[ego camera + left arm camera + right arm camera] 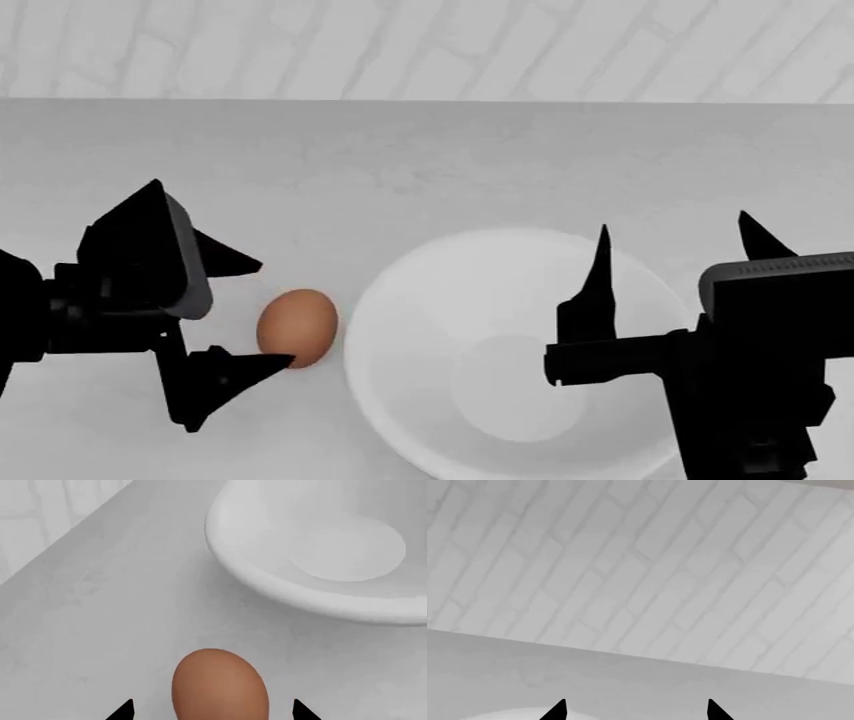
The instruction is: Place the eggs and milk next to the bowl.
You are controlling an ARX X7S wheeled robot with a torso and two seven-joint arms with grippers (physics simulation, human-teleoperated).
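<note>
1. Resting on the pale grey surface [441, 160], the brown egg [296, 327] lies just beside the left rim of the white bowl [521, 350], with a narrow strip of surface visible between them in the head view.
2. The left tool [240, 315] is spread wide. One finger stands behind the egg and the other in front of it, and neither finger is seen to touch the shell.
3. The left wrist view shows the egg [219, 685] centred between the two dark fingertips [123, 711], with the gap on each side of the shell clearly visible.
4. The same view shows the bowl [267, 580] beyond the egg, apart from it, with its deep rounded inside empty.
5. The right tool [674, 250] hangs above the right half of the bowl, fingers pointing away from the robot toward the brick wall [427, 45]. Its fingers are spread wide and hold nothing.
6. The right wrist view shows the two fingertips [557, 711] apart, the brick wall [640, 565] ahead, and a sliver of the bowl rim at the frame edge.
7. The white egg and the milk carton appear in none of the three views.
</note>
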